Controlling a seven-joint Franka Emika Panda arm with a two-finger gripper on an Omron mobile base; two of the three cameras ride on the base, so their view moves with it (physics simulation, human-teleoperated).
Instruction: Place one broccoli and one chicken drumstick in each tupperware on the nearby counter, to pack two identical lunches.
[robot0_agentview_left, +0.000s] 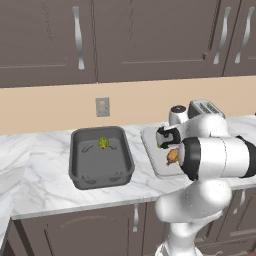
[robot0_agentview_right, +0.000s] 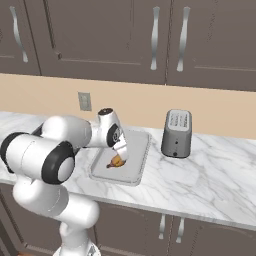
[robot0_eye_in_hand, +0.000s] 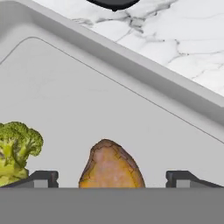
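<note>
A golden-orange chicken drumstick lies on the floor of the pale grey shallow tupperware. My gripper is open just above it, one fingertip on each side and clear of it. Left of the drumstick in the same tray stands a green broccoli. From the base, the gripper points down over the drumstick in the pale tupperware. The dark grey deep tupperware sits to the left on the counter and holds another broccoli.
A silver toaster stands on the counter right of the pale tray. A wall outlet is on the beige backsplash, with dark upper cabinets above. My arm's big joint covers the pale tray's right part in the left base view.
</note>
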